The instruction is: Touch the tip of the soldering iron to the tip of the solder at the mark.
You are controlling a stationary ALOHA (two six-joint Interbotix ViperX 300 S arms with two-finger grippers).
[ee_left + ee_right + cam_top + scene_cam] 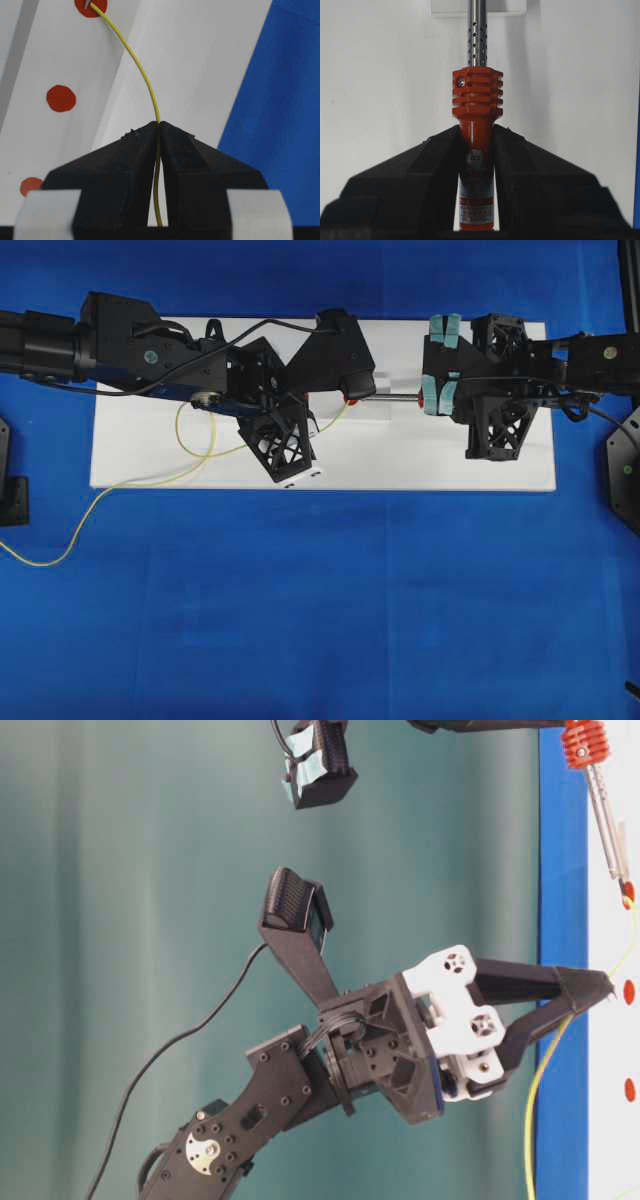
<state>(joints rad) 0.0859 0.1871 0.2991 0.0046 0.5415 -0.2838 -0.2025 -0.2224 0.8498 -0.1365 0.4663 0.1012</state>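
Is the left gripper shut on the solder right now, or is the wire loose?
Shut on it. In the left wrist view the left gripper has its jaws pressed together with the yellow solder pinched between them, its end reaching the top red mark.

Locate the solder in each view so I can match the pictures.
Overhead: solder loops on the white board's left part and trails onto the blue cloth at lower left.
Table-level: solder runs up the right edge, through the left gripper.
Left wrist: solder curves from the closed jaws to the top red dot.
Right wrist: not in view.
Shared landmark: that red dot.
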